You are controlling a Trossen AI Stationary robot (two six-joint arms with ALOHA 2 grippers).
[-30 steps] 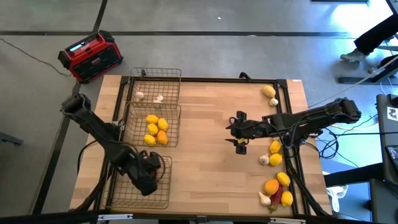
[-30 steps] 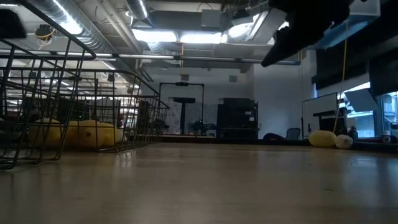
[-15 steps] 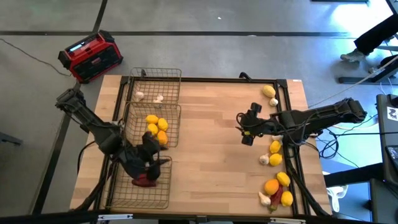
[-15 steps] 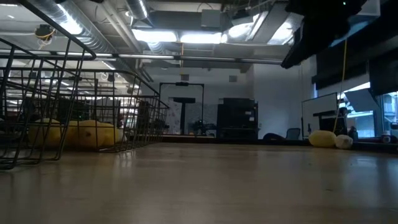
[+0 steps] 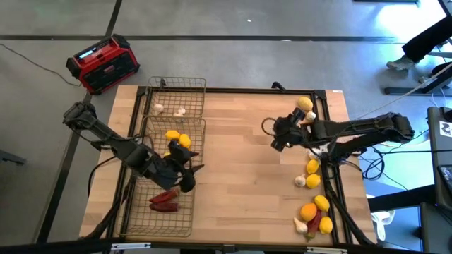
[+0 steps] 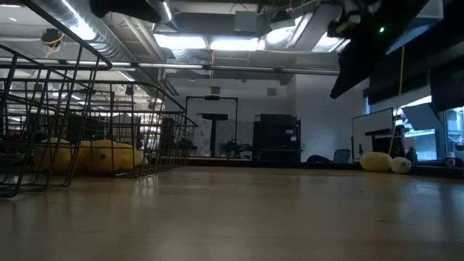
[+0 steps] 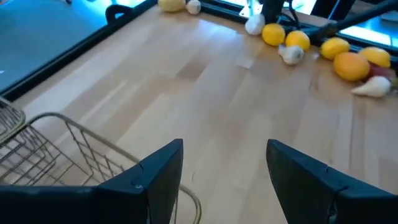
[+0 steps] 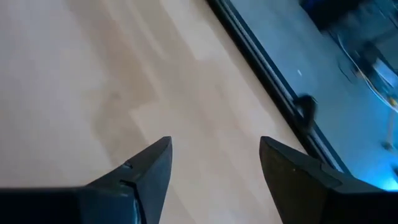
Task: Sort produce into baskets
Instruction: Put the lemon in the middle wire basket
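Just beyond the right gripper (image 5: pixel 277 134), toward the table's far right corner, a lemon (image 5: pixel 304 104) and a garlic bulb (image 5: pixel 309 116) lie close together on the bare wood, and these look the likeliest next pick. That gripper hangs above the table with its fingers (image 8: pixel 146 171) spread and nothing between them; its wrist view shows only bare planks and the table's dark edge rail. From the fingertips the pair lies a short way off toward the far edge and slightly outward, so a small reach should bring it over them. More unsorted produce (image 5: pixel 313 204) sits behind it along the right edge, nearer the arm's base: lemons, an orange fruit, garlic and a red chili in a loose row. The left gripper (image 5: pixel 185 171) is well apart from all of this, hovering at the inner rim of the near basket (image 5: pixel 141 219), fingers parted and empty, with red chilies (image 5: pixel 165 201) lying in the mesh just behind it. Beside it the middle basket (image 5: pixel 200 127) holds lemons and orange fruit, and the far basket (image 5: pixel 191 83) holds garlic. Clearly the right arm is the nearer one. The lemon's long axis appears to run roughly along the table's depth, so the jaws should close across its narrow width.
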